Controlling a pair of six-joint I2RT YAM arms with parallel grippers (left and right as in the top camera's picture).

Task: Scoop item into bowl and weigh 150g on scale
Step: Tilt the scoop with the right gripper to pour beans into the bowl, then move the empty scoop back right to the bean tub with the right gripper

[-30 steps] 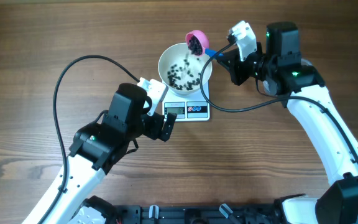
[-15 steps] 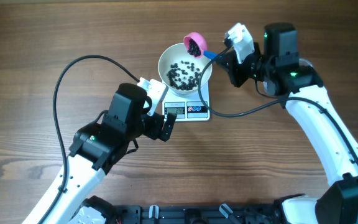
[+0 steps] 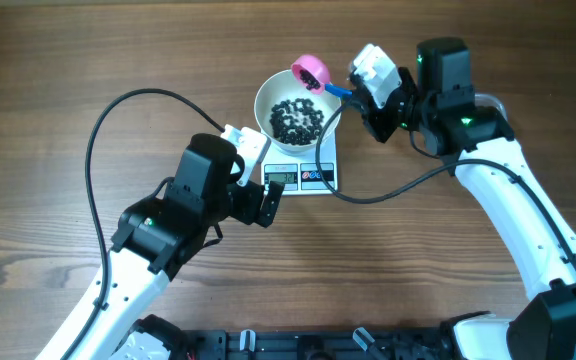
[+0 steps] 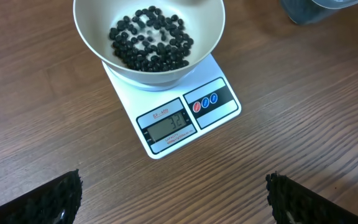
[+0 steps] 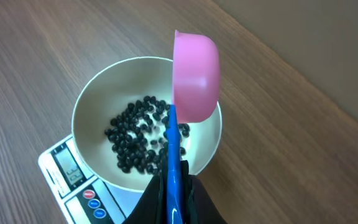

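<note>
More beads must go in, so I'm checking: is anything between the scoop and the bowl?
Nothing visible. The scoop, in the right gripper, hangs tipped at the rim of the open bowl, which holds only beads.

Low in the frame, the right gripper (image 5: 174,190) pinches the blue handle (image 5: 173,149) of a pink scoop (image 5: 196,74) tipped over the white bowl (image 5: 82,109). Black beads (image 5: 135,140) lie inside. The scale (image 5: 73,177) sits lower left.
</note>
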